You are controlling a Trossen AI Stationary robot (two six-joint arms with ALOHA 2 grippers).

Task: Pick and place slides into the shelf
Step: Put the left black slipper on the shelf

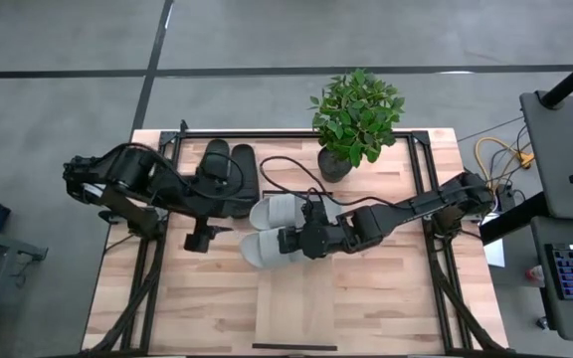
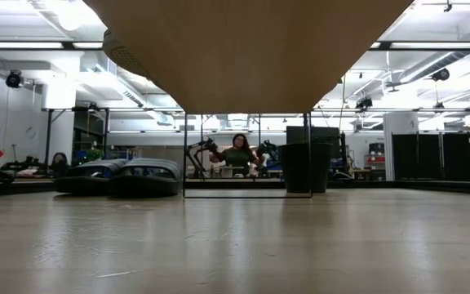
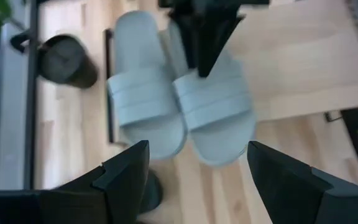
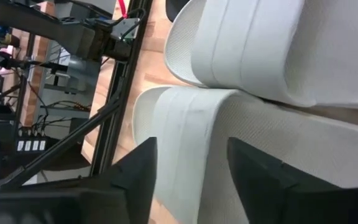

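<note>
Four slides: black pair [image 1: 225, 177] lies side by side toward the far edge, L of the potted plant [image 1: 355, 117]; grey pair [image 1: 275, 231] sits on the shelf, touching each other. Right gripper [image 1: 296, 242] is low over the nearer grey slide [image 1: 263, 249], fingers apart w/ the slide's edge between them, not clamped. Looks like the set-down/release step for that slide. Left gripper [image 1: 200, 240] hovers just beside the grey pair, fingers wide apart, holding nothing. Shelf [image 1: 294, 316] lies near the front edge, grey pair on it. Next move probably calls for lifting the right arm clear w/o dragging the slide.
</note>
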